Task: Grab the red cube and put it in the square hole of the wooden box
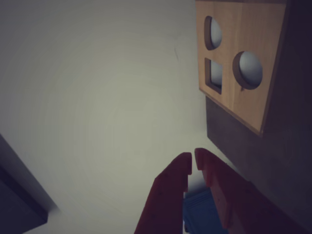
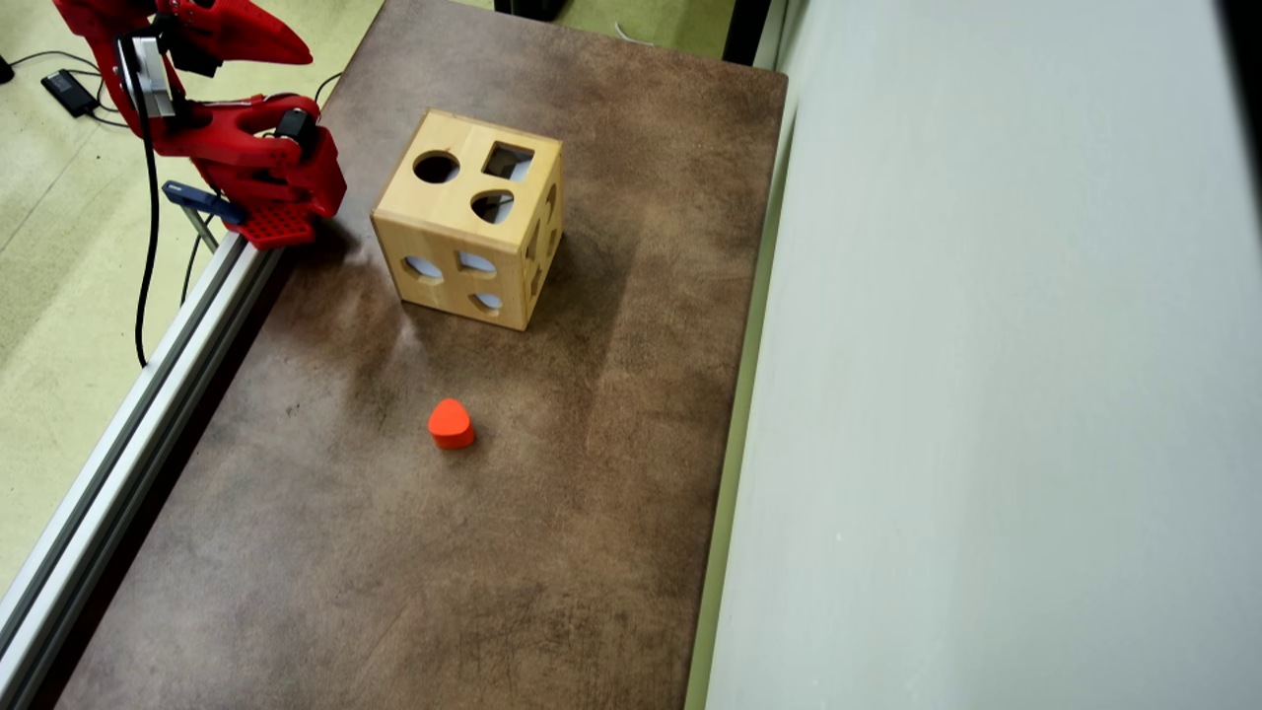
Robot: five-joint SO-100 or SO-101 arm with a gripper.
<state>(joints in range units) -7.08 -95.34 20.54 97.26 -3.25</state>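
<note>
A small red block (image 2: 451,423) with a rounded, heart-like outline lies on the brown table (image 2: 325,582), in front of the wooden box (image 2: 468,217). The box top has a round hole, a square hole (image 2: 508,161) and a heart-shaped hole. The red arm is folded at the table's upper left corner, with my gripper (image 2: 301,49) far from the block. In the wrist view my gripper (image 1: 193,161) has its jaws nearly touching with nothing between them. The box (image 1: 239,63) is at the upper right there, with its square hole (image 1: 214,74). The red block is out of that view.
An aluminium rail (image 2: 148,394) runs along the table's left edge, with a blue clamp (image 2: 202,200) at the arm's base. A pale wall panel (image 2: 986,394) bounds the table's right side. Cables lie on the floor at the upper left.
</note>
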